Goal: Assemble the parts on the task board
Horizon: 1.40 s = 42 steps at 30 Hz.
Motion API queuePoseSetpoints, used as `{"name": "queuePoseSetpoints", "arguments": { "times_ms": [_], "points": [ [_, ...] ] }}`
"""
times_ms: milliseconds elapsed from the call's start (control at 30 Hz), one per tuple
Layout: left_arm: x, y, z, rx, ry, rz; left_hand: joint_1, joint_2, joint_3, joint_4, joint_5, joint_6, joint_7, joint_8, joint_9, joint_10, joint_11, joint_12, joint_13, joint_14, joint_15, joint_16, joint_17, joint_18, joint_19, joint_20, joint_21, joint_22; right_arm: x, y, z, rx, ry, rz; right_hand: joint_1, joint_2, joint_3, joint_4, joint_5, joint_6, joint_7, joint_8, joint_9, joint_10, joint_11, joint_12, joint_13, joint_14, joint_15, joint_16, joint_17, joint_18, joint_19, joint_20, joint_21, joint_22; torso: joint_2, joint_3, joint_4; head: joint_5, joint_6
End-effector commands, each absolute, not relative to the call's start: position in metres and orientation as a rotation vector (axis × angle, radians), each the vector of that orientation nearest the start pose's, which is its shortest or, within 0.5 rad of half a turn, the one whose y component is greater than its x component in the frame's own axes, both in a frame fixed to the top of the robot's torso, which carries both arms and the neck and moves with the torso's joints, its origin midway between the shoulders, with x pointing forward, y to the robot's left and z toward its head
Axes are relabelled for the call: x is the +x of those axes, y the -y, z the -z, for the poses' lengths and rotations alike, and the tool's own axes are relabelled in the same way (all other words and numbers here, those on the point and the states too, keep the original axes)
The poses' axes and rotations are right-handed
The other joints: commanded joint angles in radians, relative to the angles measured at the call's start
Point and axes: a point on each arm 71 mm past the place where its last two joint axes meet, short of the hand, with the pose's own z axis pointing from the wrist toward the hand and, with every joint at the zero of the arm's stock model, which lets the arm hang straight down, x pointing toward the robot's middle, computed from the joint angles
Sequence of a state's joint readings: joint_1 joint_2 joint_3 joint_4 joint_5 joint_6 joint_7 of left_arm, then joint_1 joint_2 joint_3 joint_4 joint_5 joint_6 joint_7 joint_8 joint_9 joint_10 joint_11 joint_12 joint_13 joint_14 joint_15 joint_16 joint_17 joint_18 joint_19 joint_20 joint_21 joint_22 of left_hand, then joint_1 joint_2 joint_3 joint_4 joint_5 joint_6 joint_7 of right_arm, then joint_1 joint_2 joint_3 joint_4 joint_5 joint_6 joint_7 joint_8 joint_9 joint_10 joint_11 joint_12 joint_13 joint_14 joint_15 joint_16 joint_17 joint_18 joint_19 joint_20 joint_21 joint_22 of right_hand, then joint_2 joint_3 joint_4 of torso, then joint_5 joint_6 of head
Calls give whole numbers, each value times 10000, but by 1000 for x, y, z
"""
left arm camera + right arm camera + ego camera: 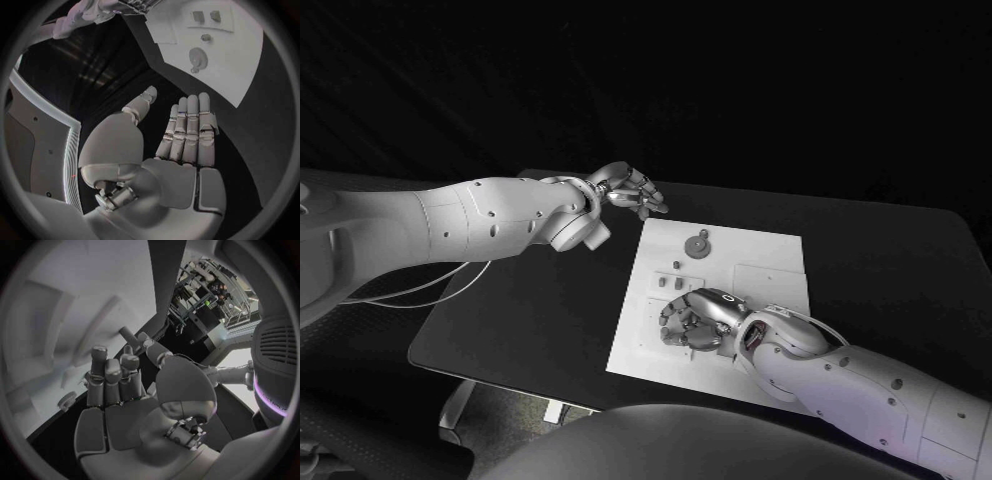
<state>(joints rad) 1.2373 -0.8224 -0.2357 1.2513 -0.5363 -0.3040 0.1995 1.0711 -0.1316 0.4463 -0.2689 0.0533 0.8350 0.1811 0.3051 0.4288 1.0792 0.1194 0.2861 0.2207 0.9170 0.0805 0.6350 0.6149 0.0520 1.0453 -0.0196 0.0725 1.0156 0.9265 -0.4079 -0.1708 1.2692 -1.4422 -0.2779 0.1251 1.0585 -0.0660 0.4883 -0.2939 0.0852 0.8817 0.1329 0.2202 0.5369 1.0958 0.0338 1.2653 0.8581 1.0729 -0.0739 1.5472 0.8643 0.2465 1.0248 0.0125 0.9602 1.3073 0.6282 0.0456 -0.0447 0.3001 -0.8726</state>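
1. Left of centre in the head view, your left hand (623, 188) hovers beyond the board's (769, 255) upper-left corner, fingers loosely curled and close together, holding nothing; it looks parked clear of the work.
2. At centre, the round part (697, 245) lies on the upper board, small parts (678, 283) just below it.
3. Lower right, your right hand (698, 318) curls down over the board's lower-left area; whether it holds a part, you cannot tell.

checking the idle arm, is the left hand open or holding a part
Open: the left hand holds nothing, its fingers loosely curled and close together, hanging over the black table beside the task board.
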Motion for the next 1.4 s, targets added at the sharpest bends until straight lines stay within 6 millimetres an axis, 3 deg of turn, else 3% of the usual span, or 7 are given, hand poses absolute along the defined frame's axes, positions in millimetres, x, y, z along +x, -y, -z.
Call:
{"name": "queuePoseSetpoints", "arguments": {
  "times_ms": [33,467,700,1033,1067,1233,1400],
  "points": [
    [511,-283,244,-6524,-17541,9474,76,5,32,19,4,36,10,48,-12,74,-15,-47,12,71,-3,-43,11,122,-65,8,-18,-15,395,33,351,-3744,-19109,-10982,84,-39,-112,-5,74,-276,222,-86,-32,6,74,64,12,-19,96,48,3,153,-62,-12,-22,95,1,0,2,-11,0],
    [511,-283,244,-6527,-17543,9466,78,6,32,19,4,36,9,49,-12,77,-16,-50,14,73,-3,-50,21,122,-66,8,-18,-16,393,38,349,-3645,-19042,-11033,184,-101,-276,1,168,-283,243,-97,-75,-10,96,80,3,-18,122,51,-1,153,-56,4,-36,82,1,0,0,-74,0],
    [511,-284,244,-6542,-17538,9447,79,5,32,18,3,36,9,49,-12,78,-16,-52,15,74,-3,-54,25,122,-66,8,-18,-16,390,52,343,-3333,-18850,-11383,162,-148,-351,3,173,-279,247,-98,-92,-12,100,83,-3,-17,128,49,-5,153,-52,13,-44,75,-5,2,-9,-136,0],
    [511,-283,244,-6523,-17530,9477,83,6,33,17,4,36,9,49,-13,80,-16,-55,17,76,-3,-60,33,123,-66,8,-17,-16,396,73,317,-3384,-18560,-12823,364,74,-328,-1,469,92,128,102,-64,87,-13,105,-44,60,28,41,-32,153,20,-10,-64,43,4,25,-23,-313,0],
    [512,-284,244,-6523,-17524,9467,84,7,34,16,4,37,8,50,-13,81,-16,-56,18,77,-3,-61,35,123,-66,8,-17,-16,397,75,314,-3600,-18608,-13003,522,165,-241,2,570,310,72,224,-16,83,-61,97,-50,44,8,26,-37,153,-17,-18,-83,42,4,28,-26,-336,2],
    [513,-285,244,-6519,-17518,9484,86,10,35,16,4,38,7,50,-12,82,-17,-57,19,78,-3,-64,39,123,-66,7,-17,-16,403,85,301,-4858,-18652,-12880,771,254,-206,-14,639,499,-29,314,-7,51,-165,-42,-140,-39,-105,-98,-90,153,-157,36,-151,48,-1,48,-35,-455,118],
    [515,-287,244,-6502,-17505,9499,103,25,44,10,5,37,3,50,-13,83,-18,-61,20,77,-3,-72,46,124,-69,7,-19,-18,411,99,297,-5581,-18616,-12191,865,244,-224,-15,653,564,-60,342,-10,72,-194,-96,-182,-41,-134,-133,-109,153,-180,55,-165,50,4,36,-23,-565,233]
  ]
}}
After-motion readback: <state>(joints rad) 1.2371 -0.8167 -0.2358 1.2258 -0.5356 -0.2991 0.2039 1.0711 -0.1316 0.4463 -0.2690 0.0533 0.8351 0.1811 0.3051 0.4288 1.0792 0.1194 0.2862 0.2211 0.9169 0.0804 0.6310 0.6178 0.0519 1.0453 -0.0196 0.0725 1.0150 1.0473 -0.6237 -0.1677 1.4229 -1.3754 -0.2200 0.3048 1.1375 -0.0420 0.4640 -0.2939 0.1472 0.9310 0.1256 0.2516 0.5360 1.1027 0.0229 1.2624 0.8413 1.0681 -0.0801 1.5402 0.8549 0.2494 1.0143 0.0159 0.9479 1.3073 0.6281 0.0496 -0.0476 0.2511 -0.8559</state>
